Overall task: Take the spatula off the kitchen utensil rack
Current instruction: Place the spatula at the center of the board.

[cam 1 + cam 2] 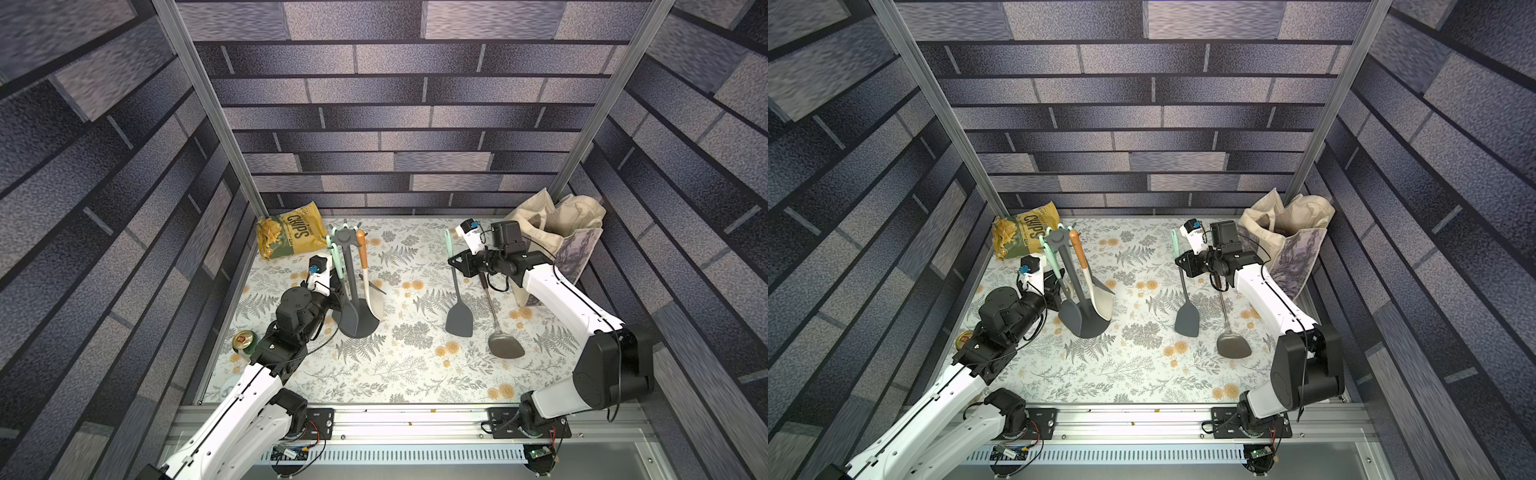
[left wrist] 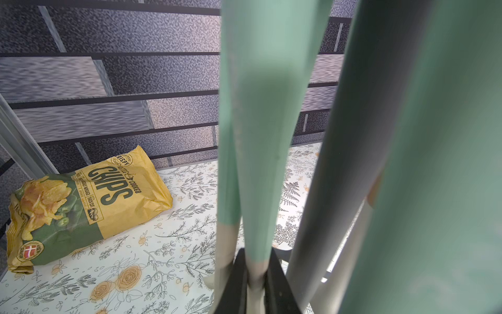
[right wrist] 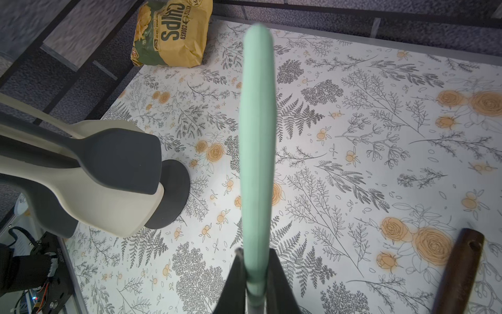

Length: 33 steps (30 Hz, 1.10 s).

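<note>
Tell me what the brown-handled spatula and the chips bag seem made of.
Brown-handled spatula: blade and shaft look like dull grey metal with a faint sheen; handle perhaps dark wood. Chips bag: probably thin plastic film, since it crinkles with a soft sheen.

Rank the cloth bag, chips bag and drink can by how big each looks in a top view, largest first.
1. cloth bag
2. chips bag
3. drink can, clearly smallest, though partly hidden.

White arms [image 1: 552, 291], blk joints [image 1: 611, 365]

yellow chips bag [image 2: 89, 209] front: "CHIPS", "KETTLE COOKED", "CRISPY"
</note>
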### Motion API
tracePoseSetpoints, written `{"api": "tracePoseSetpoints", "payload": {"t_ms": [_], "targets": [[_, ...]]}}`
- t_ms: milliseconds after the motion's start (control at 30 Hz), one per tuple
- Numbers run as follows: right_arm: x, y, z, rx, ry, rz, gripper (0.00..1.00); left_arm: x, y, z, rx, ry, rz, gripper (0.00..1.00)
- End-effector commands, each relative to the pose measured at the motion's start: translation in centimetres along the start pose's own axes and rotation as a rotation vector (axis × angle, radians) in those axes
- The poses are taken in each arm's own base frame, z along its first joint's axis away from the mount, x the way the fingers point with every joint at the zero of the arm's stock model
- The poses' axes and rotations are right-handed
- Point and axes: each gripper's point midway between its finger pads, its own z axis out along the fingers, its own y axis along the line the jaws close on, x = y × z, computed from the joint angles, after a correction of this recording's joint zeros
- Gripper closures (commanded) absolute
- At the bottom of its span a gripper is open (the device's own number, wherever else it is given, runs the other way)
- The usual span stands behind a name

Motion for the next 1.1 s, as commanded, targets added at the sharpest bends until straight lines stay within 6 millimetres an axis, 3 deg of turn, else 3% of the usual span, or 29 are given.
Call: {"api": "tracePoseSetpoints", "payload": {"t_ms": [0,767,1067], "targets": [[1.5,-1.0,0.8,-0.004,0.055,0.038,1.00,-1.0,0.5,-0.1,-0.025,-0.014,0.008,0.90],[6.0,-6.6,7.0,-0.051,0.125,0.283,1.00,-0.6,0.6,-0.3,-0.030,-0.008,0.009,0.89],[6.6,-7.8,8.2,-0.045,0.160,0.394,1.00,-0.6,0.6,-0.2,-0.030,-0.007,0.008,0.89]]}}
